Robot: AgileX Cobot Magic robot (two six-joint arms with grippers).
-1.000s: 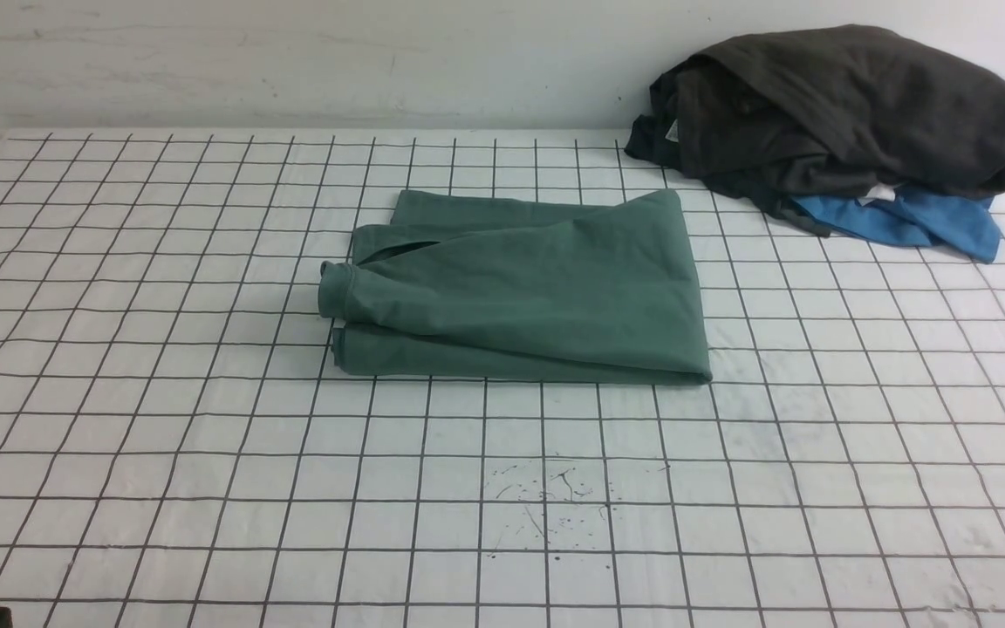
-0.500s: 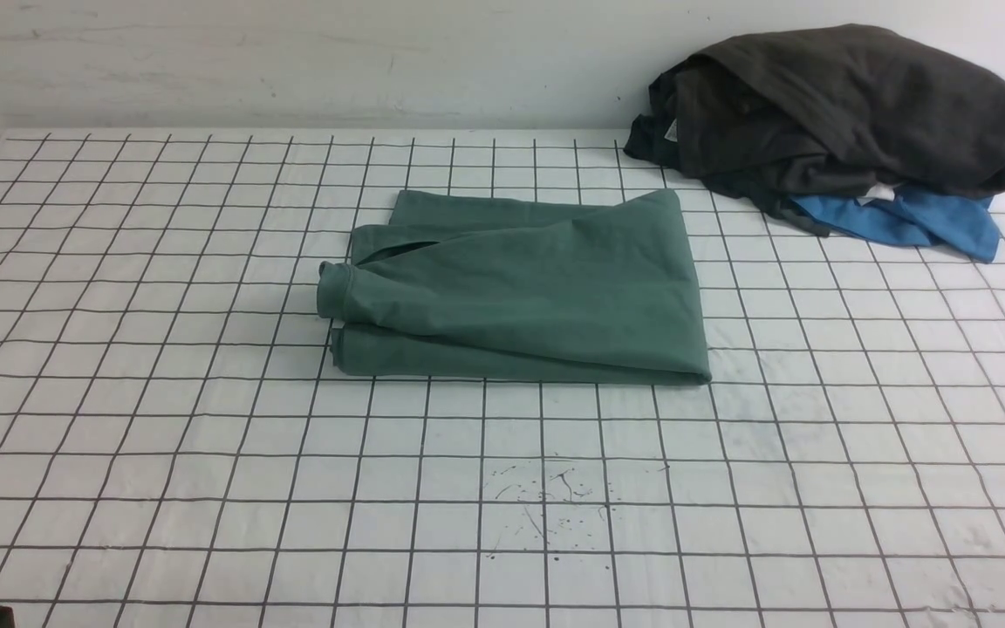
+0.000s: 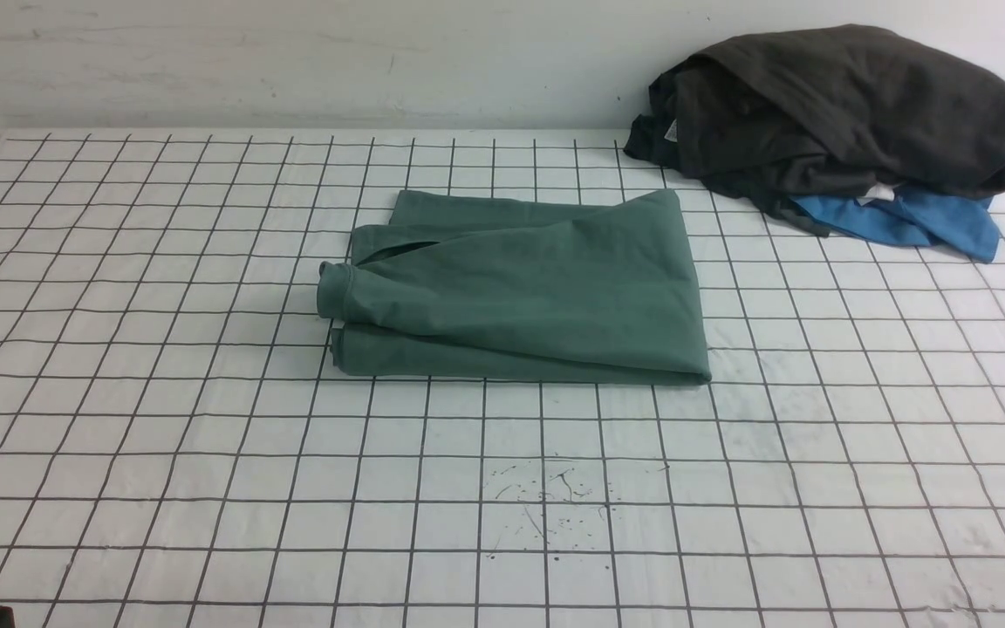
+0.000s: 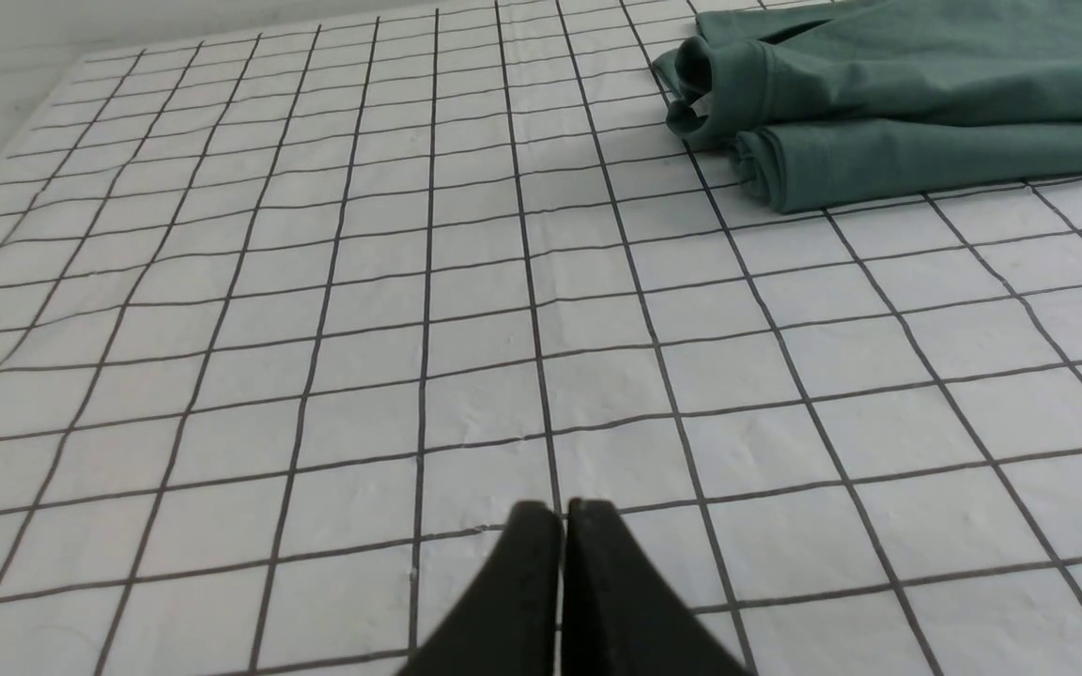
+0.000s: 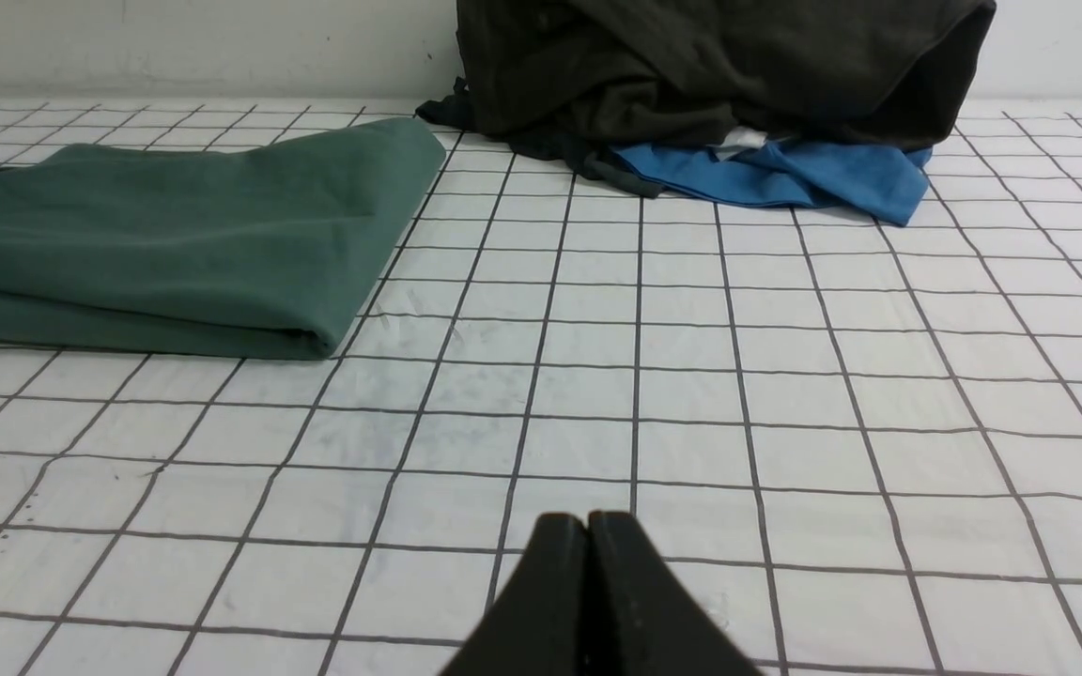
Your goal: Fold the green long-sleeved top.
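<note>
The green long-sleeved top (image 3: 529,288) lies folded into a compact rectangle in the middle of the gridded table, a rolled cuff end pointing left. It also shows in the left wrist view as the green top (image 4: 879,113) and in the right wrist view as the green top (image 5: 175,235). My left gripper (image 4: 563,512) is shut with nothing in it, low over the white cloth and well short of the top. My right gripper (image 5: 587,522) is shut and empty too, over bare grid to the right of the top. Neither touches the garment.
A dark grey-black garment heap (image 3: 834,113) sits at the back right against the wall, with a bright blue cloth (image 3: 912,222) sticking out from under it. The white gridded table cover (image 3: 162,436) has ink specks (image 3: 555,497) near the front middle.
</note>
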